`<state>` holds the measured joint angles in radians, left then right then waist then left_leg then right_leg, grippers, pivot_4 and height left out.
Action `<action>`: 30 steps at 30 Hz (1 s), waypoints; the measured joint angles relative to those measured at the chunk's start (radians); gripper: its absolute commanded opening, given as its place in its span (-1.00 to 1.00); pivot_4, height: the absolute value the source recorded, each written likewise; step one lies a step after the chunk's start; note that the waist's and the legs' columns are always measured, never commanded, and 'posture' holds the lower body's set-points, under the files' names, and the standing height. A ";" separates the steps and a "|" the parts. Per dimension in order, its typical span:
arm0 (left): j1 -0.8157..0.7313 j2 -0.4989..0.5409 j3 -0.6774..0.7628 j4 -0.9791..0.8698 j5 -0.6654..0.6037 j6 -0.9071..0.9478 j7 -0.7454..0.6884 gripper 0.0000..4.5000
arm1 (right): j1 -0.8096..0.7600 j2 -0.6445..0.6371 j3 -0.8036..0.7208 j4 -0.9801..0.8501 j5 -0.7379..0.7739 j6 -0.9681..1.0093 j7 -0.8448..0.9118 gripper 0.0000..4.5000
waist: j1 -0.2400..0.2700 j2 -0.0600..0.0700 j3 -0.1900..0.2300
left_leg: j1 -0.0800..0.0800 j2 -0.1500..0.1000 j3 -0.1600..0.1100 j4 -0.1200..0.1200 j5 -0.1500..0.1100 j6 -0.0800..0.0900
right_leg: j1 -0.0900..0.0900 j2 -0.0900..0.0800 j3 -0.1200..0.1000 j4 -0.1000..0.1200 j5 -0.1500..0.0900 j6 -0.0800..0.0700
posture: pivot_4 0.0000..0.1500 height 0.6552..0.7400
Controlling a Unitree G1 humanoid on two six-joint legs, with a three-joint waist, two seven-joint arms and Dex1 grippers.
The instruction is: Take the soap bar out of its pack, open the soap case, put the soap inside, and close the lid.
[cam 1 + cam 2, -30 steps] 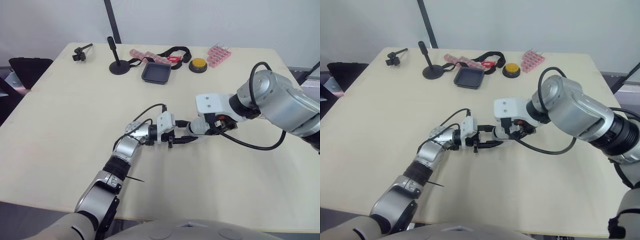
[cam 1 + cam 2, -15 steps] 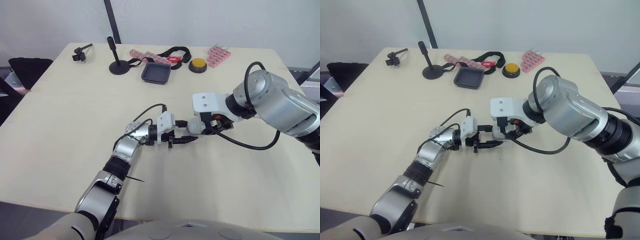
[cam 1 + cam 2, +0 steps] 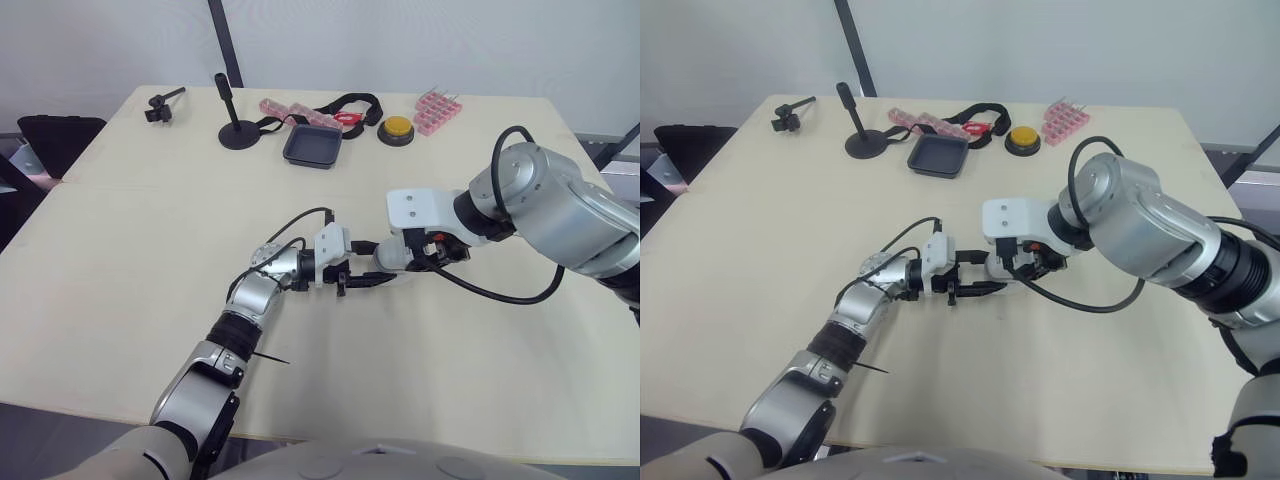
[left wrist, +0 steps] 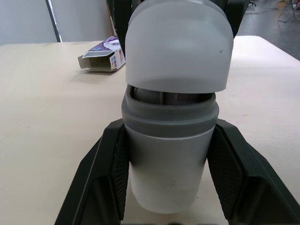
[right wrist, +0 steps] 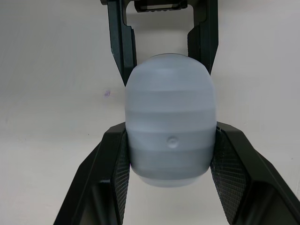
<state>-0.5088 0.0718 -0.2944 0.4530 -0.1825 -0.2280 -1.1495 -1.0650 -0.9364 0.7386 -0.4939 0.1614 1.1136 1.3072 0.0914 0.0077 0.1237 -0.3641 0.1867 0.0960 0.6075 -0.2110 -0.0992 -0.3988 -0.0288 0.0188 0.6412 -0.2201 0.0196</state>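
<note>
On desk (image 3: 140,240) centre, soap case (image 4: 166,183): frosted rounded plastic, grey rim | lid (image 4: 176,51) partly lifted, inside dark, contents unclear | left hand (image 4: 168,136) clamps base | right hand (image 5: 171,154) clamps lid | cardboard pack (image 4: 103,56) part hidden by case

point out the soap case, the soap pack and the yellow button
soap case (image 4: 166,159), left wrist view, lower half's front wall
soap pack (image 4: 104,59), left wrist view, middle of the box
yellow button (image 3: 398,125), left eye view, domed top
</note>
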 measured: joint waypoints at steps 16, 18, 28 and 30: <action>0.000 0.001 0.000 0.000 0.000 0.000 0.000 -0.17 | -0.001 0.019 -0.004 -0.002 0.000 0.024 -0.009 -0.14 | 0.000 0.000 0.000 | 0.000 0.000 0.000 0.000 0.000 0.000 | 0.000 0.000 0.000 0.000 0.000 0.000 | 1.00 1.00; 0.000 0.001 0.000 0.000 0.000 0.000 0.001 -0.17 | 0.000 0.019 -0.004 -0.002 0.000 0.022 -0.010 -0.14 | -0.001 0.000 0.000 | 0.000 0.000 0.000 0.000 0.000 0.000 | 0.000 0.000 0.000 0.000 0.000 0.000 | 1.00 1.00; 0.000 0.001 0.000 0.001 0.000 0.000 0.006 -0.17 | 0.006 0.017 -0.002 0.007 -0.010 -0.006 -0.011 0.35 | -0.002 0.000 0.000 | 0.000 0.000 0.000 0.000 0.000 0.000 | 0.000 0.000 0.000 0.001 0.000 0.000 | 1.00 1.00; -0.001 -0.001 0.001 0.001 -0.001 0.000 0.008 -0.17 | 0.016 0.021 0.002 0.010 -0.010 -0.007 -0.011 0.58 | -0.001 0.000 0.000 | 0.000 0.000 0.000 0.000 0.000 0.000 | 0.000 0.000 0.000 0.001 0.000 0.000 | 1.00 1.00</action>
<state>-0.5097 0.0712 -0.2936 0.4537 -0.1832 -0.2283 -1.1417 -1.0492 -0.9158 0.7408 -0.4844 0.1513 1.1062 1.2963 0.0902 0.0076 0.1237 -0.3639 0.1867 0.0960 0.6078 -0.2110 -0.0993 -0.3987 -0.0288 0.0189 0.6418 -0.2201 0.0196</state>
